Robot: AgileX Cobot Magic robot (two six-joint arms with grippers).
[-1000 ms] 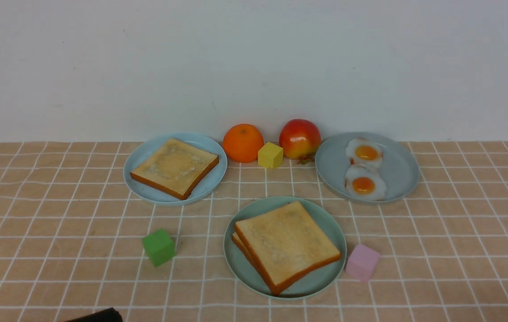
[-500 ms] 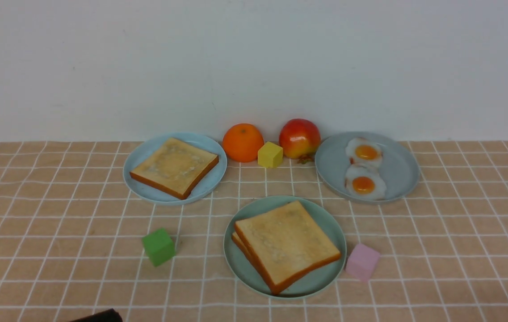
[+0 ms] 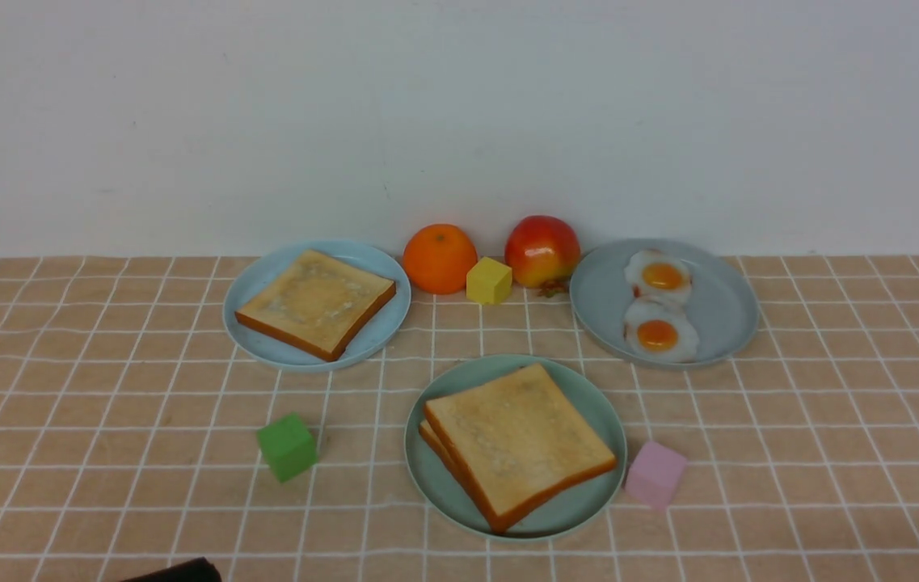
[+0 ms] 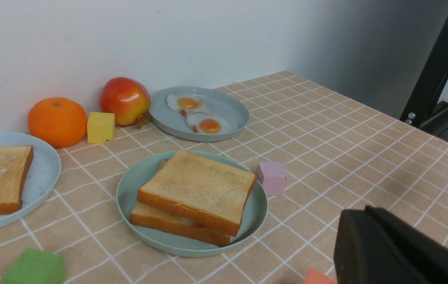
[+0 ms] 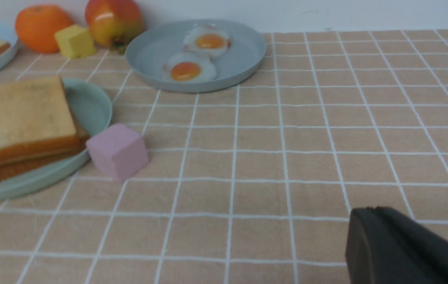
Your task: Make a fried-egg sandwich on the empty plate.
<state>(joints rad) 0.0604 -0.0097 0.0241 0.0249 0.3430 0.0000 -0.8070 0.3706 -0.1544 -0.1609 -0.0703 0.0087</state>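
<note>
Where tan checked tablecloth (image 3: 103,404) meets plain white wall (image 3: 459,121), both pincers together, left pincer (image 4: 369,244), right pincer (image 5: 381,244).

No legible txt, seemingly.

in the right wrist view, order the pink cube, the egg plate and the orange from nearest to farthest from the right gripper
Measured from the right gripper, which shows as a dark shape at the near edge of the right wrist view:
1. Pink cube, beside the mint-green plate with the toast.
2. Egg plate, further back toward the wall.
3. Orange, against the wall, by the yellow cube.
</note>
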